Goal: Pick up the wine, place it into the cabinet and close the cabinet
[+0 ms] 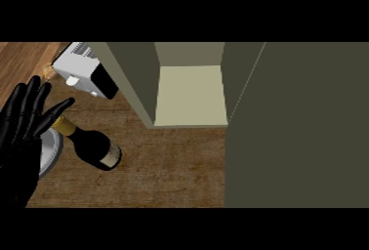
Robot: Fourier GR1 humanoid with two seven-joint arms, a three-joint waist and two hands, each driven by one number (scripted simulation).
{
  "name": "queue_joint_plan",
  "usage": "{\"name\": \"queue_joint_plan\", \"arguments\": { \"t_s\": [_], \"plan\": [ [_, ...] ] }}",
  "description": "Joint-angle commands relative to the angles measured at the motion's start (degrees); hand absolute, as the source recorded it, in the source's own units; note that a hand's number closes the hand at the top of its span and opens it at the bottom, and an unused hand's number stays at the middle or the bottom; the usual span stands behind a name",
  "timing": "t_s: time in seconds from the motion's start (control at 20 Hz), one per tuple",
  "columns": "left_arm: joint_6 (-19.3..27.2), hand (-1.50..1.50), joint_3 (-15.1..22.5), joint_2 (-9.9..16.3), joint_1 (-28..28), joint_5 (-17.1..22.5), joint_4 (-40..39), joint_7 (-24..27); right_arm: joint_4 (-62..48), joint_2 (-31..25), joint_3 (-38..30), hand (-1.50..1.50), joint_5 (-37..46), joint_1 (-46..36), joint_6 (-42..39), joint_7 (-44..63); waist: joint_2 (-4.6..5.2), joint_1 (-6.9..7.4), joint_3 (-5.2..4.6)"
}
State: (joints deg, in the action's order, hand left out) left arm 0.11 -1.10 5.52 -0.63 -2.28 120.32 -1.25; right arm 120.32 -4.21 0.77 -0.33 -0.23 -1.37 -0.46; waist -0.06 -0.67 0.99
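A dark wine bottle (95, 146) with a gold neck and a tan label stands on the wooden counter (166, 166), left of the cabinet. The olive cabinet (191, 93) is open, its pale shelf bare inside, and its door (296, 127) swings out along the right side of the view. My left hand (25, 127) shows at the left edge, fingers straight and up, its fingertips close to the bottle's neck without curling round it. My right hand does not show.
A white appliance with a black panel (86, 71) sits at the back left beside the cabinet's side wall. A grey round plate (51, 151) lies under my left hand, just left of the bottle.
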Motion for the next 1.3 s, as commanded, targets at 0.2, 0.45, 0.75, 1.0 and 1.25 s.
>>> {"name": "queue_joint_plan", "arguments": {
  "t_s": [0.2, 0.45, 0.75, 1.0, 1.25],
  "plan": [
    [3.6, -1.50, -2.6, 0.5, -7.7, -3.6, -3.2, -5.5, 10.5, 0.6, 3.5, -1.50, 2.8, 12.1, -0.9, 0.9, -0.03, 0.07, -0.97],
    [8.4, -1.50, 0.9, -5.4, -5.8, 8.2, -1.6, -12.1, 12.1, -1.6, 8.3, -1.50, -6.2, 10.9, -7.8, 8.2, -0.13, 0.30, -1.01],
    [23.0, -1.50, 13.1, -5.5, -13.0, -0.2, 0.2, -21.3, 17.7, -1.4, 7.2, -1.50, -8.1, 3.5, -3.6, 20.8, 0.02, 0.58, -0.98],
    [26.6, -1.50, 16.2, -5.5, -19.3, -6.0, 3.6, -30.2, 17.8, -0.4, 9.1, -1.50, -5.9, 5.7, -3.9, 19.8, -0.03, 0.63, -0.97],
    [27.3, -1.50, 16.4, -5.5, -22.1, -6.8, 1.1, -30.9, 24.0, -2.2, 6.2, -1.50, -10.2, 0.3, -1.7, 30.7, 0.00, 0.56, -0.99]
  ]
}}
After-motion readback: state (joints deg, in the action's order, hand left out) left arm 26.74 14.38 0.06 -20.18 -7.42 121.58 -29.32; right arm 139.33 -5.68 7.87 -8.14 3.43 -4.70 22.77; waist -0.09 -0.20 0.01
